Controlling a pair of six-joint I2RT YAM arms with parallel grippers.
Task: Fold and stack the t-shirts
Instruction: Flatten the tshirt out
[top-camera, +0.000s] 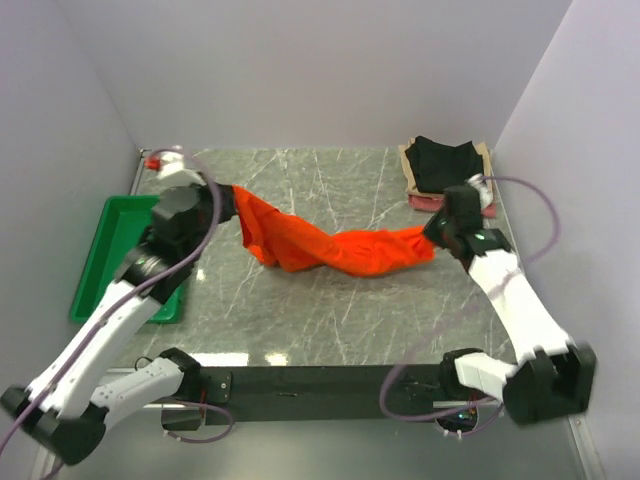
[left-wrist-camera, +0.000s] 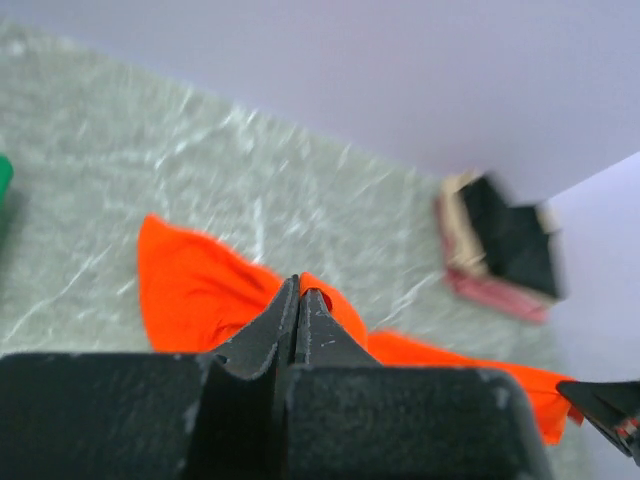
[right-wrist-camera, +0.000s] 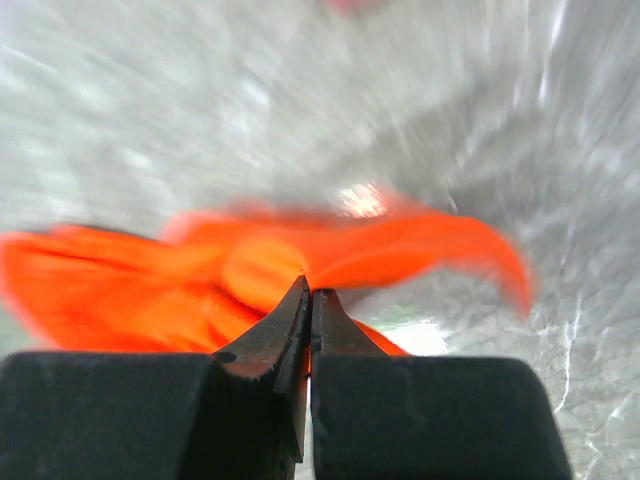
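A large bright orange t-shirt (top-camera: 330, 245) hangs stretched between my two grippers above the marble table (top-camera: 300, 300), sagging in the middle. My left gripper (top-camera: 228, 200) is shut on its left end; in the left wrist view the fingers (left-wrist-camera: 300, 292) pinch orange cloth (left-wrist-camera: 195, 290). My right gripper (top-camera: 438, 232) is shut on its right end; in the right wrist view (right-wrist-camera: 308, 290) the blurred orange cloth (right-wrist-camera: 150, 280) spreads beyond the tips. A stack of folded black, beige and pink t-shirts (top-camera: 445, 170) lies at the back right corner, also in the left wrist view (left-wrist-camera: 500, 245).
A green plastic tray (top-camera: 110, 250) sits at the table's left edge, partly under my left arm. White walls close in the table at the back and both sides. A black base bar (top-camera: 320, 385) runs along the near edge.
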